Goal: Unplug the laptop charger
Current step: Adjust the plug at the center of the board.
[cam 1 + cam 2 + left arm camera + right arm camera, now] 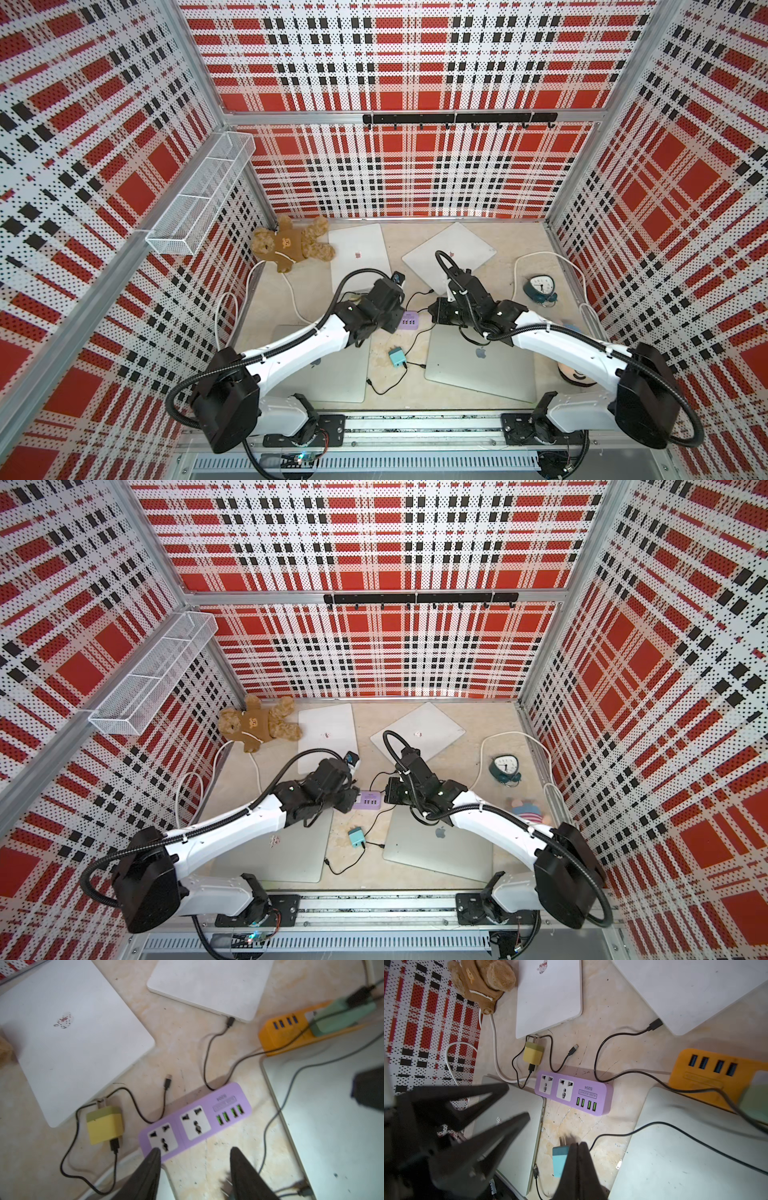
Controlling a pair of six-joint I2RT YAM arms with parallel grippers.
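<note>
While left tool (pixel 195 1148) gapes, teal charger (pixel 397 356) lies unplugged

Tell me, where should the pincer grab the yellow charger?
I'd pinch the yellow charger across its two side faces, coming down from above. It lies flat on the table, prongs at one end, black cable plugged in the other, so those sides are free.
</note>
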